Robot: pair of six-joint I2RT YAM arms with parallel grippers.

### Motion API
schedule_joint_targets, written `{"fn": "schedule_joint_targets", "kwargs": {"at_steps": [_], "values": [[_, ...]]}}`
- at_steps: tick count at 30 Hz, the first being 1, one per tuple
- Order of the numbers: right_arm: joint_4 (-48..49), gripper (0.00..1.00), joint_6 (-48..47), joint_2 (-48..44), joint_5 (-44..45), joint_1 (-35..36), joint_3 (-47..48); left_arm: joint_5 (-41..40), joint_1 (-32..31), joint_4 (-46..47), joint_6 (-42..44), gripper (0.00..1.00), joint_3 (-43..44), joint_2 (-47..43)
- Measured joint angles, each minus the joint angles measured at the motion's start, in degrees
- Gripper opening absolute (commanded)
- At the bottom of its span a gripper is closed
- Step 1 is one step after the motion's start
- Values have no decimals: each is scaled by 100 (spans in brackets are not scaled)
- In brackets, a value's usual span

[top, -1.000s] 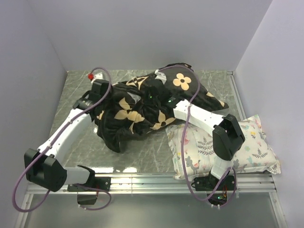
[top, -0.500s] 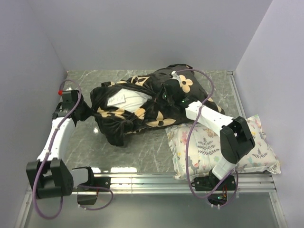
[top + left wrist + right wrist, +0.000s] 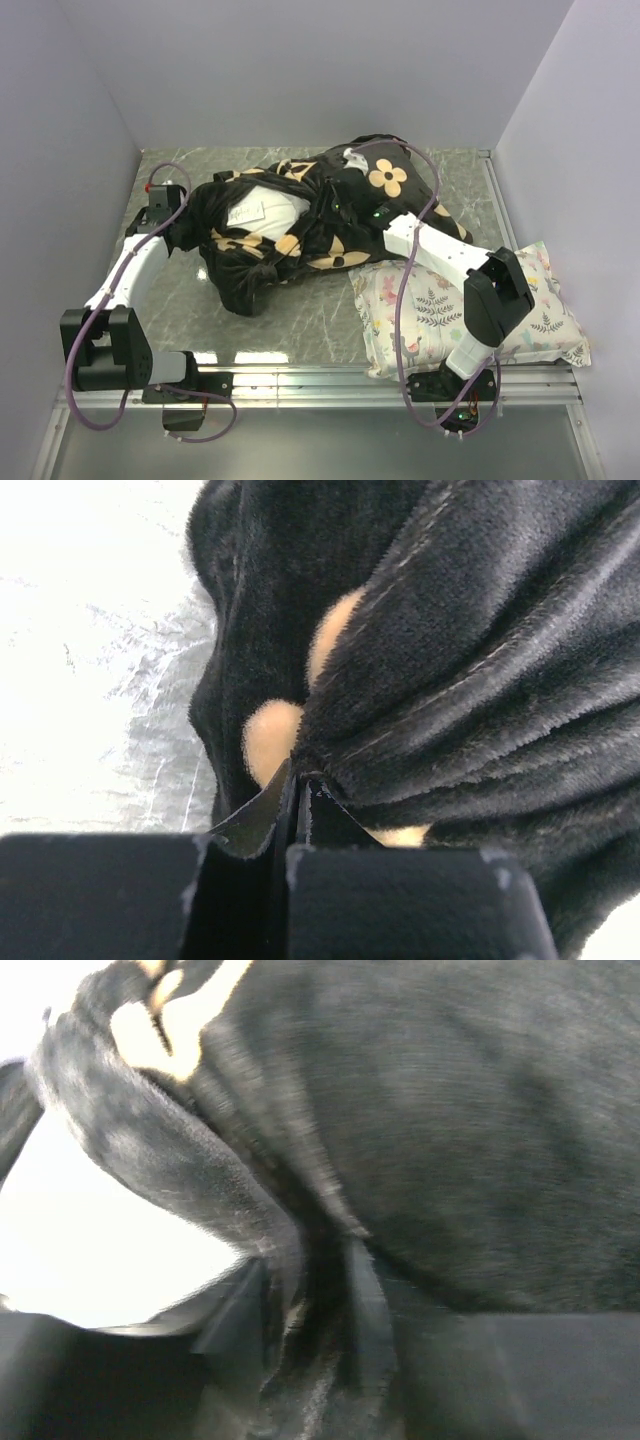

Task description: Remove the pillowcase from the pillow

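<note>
Reaching in from the near-left corner, the left arm stretches forward and slightly inward along the marble-patterned table (image 3: 300,320), its forearm low and nearly straight. The left gripper (image 3: 186,224) sits at the left end of the pillowcase (image 3: 260,270). In the left wrist view its fingers (image 3: 330,825) are pressed together, pinching a gathered fold of black plush so that creases fan out from the pinch.

The right arm rises from the near-right corner, bends sharply at the elbow above a smaller floral-print pillow (image 3: 420,310), then angles forward and left across the black bundle. The right gripper (image 3: 336,200) is sunk into the folds near the middle of the pillowcase. Its wrist view is blurred, but its two fingers (image 3: 368,1290) stand partly apart, with a strand of plush hanging loose in the gap, narrower than the gap itself.

The pillowcase, black with tan flower shapes, lies crumpled across the middle and far part of the table, stretched between the two grippers. Its mouth gapes upward on the left half, and the white pillow (image 3: 272,212) shows through that opening, with a small label on it. Most of the pillow is inside the cover. The floral pillow lies flat at the near right, touching the pillowcase's near edge.
</note>
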Motion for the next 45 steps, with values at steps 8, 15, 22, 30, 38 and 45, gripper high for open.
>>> {"fn": "schedule_joint_targets", "kwargs": {"at_steps": [8,15,22,30,38,45], "values": [[-1104,61,-688,-2,92,278,1123,-236,-153,37,17,1,13,79],[-1451,58,-916,-76,227,778,1794,-284,-168,44,59,0,13,76],[-1384,57,-1123,48,334,1585,2629,-299,-170,39,96,0,13,39],[-1233,62,-1172,1349,68,1738,3506,-299,-175,35,103,0,13,0],[-1578,79,-938,2118,111,1440,2979,-289,-179,2,125,1,13,-15],[-1311,98,-739,949,238,1161,1683,-203,-243,2,149,0,76,-13]]}}
